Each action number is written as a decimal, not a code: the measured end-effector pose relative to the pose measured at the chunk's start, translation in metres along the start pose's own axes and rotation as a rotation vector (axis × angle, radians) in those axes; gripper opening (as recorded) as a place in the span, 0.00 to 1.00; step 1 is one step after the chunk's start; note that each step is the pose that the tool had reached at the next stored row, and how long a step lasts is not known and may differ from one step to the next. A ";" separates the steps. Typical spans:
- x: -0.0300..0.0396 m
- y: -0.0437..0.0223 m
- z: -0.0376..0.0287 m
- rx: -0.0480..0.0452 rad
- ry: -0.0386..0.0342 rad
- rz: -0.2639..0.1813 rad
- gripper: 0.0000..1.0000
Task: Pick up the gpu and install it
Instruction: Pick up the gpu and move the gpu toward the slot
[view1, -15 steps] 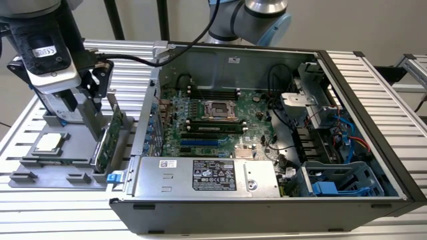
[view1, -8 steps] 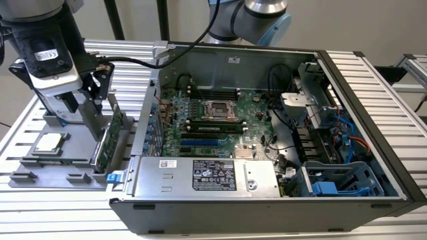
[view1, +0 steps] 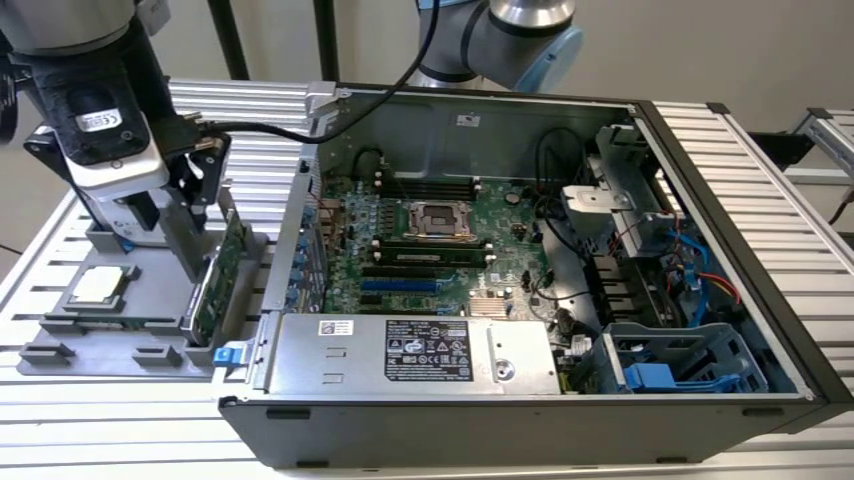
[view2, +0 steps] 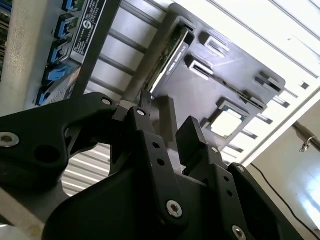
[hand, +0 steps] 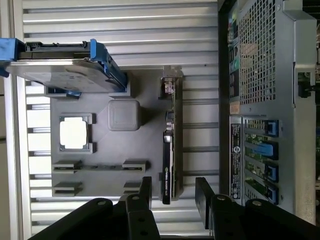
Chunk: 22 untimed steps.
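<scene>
Helpfully, first wrist view shows end effector (hand: 174, 182) spread above gpu (hand: 168, 150).

Green circuit board on the gpu (view1: 218, 282); black gripper (hand: 174, 187); silver hard drive (hand: 60, 75) with blue rails; grey tray (hand: 150, 135); pale ribbed table (hand: 125, 30).

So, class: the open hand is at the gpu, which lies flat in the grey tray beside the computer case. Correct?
Not quite: the gpu stands on edge in the grey tray, as the exterior view shows. The rest holds.
</scene>
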<state>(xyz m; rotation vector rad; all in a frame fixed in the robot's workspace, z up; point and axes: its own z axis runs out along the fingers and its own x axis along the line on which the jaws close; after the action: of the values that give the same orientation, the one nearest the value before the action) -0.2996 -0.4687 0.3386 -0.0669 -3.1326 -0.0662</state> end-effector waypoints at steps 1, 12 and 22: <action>0.0000 0.0000 0.0007 0.0000 0.0001 0.000 1.00; -0.0001 -0.0004 0.0087 0.0000 0.0000 0.000 1.00; -0.0001 -0.0007 0.0158 0.0000 0.0000 0.000 1.00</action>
<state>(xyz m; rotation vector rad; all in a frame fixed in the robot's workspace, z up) -0.2997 -0.4687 0.3228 -0.0670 -3.1326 -0.0662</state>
